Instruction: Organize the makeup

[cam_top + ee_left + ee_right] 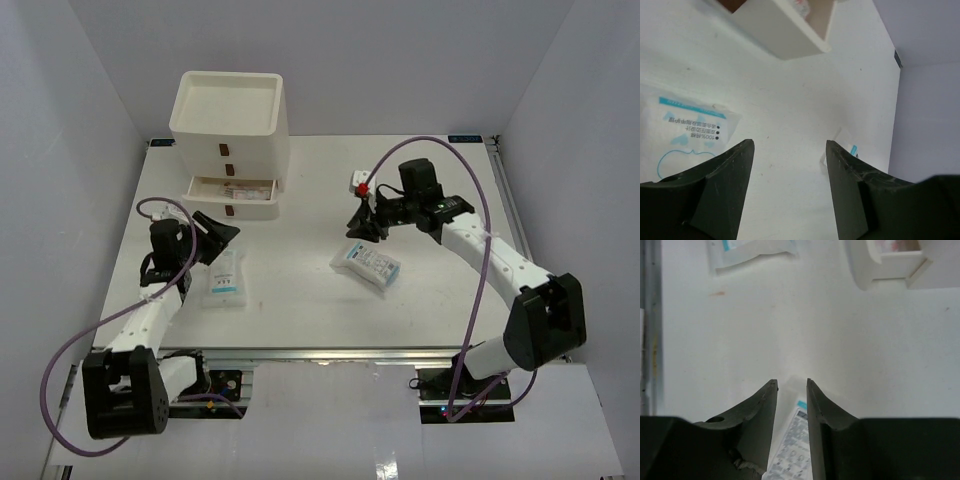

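Note:
A flat white-blue sachet pack (222,280) lies on the table by my left gripper (222,232). In the left wrist view that gripper (789,145) stands open over bare table, with the pack (685,130) off to its left. A second sachet pack (366,264) lies mid-table under my right gripper (362,228). In the right wrist view the jaws (791,382) stand narrowly apart, and this pack's end (792,445) shows in the gap. They do not pinch it. A small white and red item (360,184) sits on the right arm's wrist.
The white drawer box (230,120) stands at the back left with an open tray on top. Its bottom drawer (232,190) is pulled out and holds pinkish packets. White walls enclose the table on three sides. A metal rail runs along the near edge (330,352).

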Robot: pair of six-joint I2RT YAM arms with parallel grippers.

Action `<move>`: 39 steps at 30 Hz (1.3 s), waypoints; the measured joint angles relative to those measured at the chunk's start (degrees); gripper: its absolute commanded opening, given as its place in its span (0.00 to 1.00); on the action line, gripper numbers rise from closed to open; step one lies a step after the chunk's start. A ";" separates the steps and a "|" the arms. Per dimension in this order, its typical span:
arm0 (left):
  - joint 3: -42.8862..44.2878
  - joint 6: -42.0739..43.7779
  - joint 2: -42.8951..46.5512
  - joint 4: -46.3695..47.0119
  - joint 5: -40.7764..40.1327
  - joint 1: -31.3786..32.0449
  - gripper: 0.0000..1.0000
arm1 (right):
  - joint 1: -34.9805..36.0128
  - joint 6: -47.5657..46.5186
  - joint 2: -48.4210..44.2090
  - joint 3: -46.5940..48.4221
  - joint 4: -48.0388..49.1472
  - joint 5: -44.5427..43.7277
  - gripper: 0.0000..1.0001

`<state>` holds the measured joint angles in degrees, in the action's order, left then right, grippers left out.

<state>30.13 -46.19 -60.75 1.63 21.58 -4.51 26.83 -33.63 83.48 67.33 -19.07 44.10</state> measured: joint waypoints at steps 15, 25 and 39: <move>20.18 -12.28 -33.79 -3.08 -13.61 0.26 0.24 | -13.57 13.77 -12.25 -13.44 13.84 6.67 0.30; 23.50 -16.52 -43.78 2.63 -16.43 0.24 0.60 | -14.65 15.08 -12.23 -13.70 15.06 7.99 0.31; 30.13 -20.54 -52.27 15.00 -13.50 0.26 0.74 | -15.82 15.10 -11.06 -13.88 15.47 9.02 0.32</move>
<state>60.26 -66.74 -113.03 16.63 8.08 -4.25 11.01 -18.52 72.42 53.45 -3.60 53.12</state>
